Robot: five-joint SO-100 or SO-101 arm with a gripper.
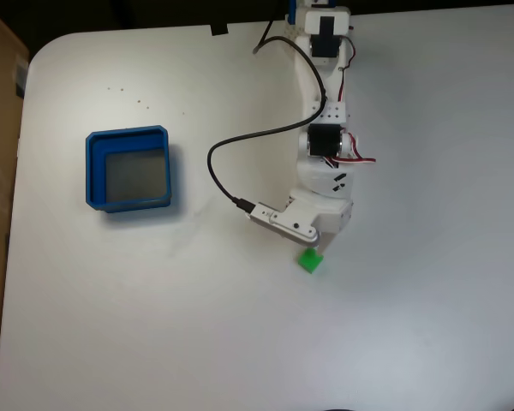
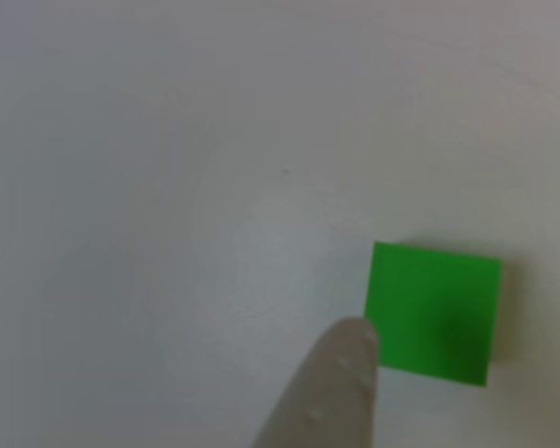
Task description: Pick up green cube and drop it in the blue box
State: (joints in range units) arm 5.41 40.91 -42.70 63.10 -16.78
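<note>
the arm reaches down the fixed view from the top edge, bent over so the gripper (image 1: 319, 246) points at the table. one pale fingertip (image 2: 341, 373) shows close up, blurry.

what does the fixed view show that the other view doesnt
Fixed view alone: the blue box with nothing on its grey floor, left of the arm, plus the black cable.

Other view alone: a close look at one pale finger of the tool, its tip at the cube's lower left corner.

Both: the green cube on the white table.
</note>
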